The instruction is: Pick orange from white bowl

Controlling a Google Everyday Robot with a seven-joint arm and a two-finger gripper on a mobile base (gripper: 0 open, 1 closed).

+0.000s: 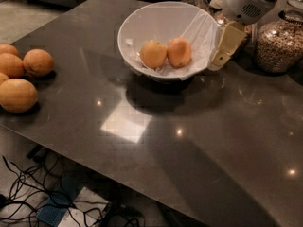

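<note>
Camera view: smooth reddish-orange orange (179, 52), long axis upright, sits in wide white bowl (161, 20) touching a paler fruit (153, 54); cream gripper (226, 48) beside the rim, jaws' state indiscernible.

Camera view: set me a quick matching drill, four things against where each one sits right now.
1 orange
2 gripper
3 glass jar
4 loose oranges

A at the left edge of the table
B far right, near the back edge
C in the white bowl, right of the paler fruit
D just outside the bowl's right rim

Pairs: 1-C, 2-D, 3-B, 4-A
</note>
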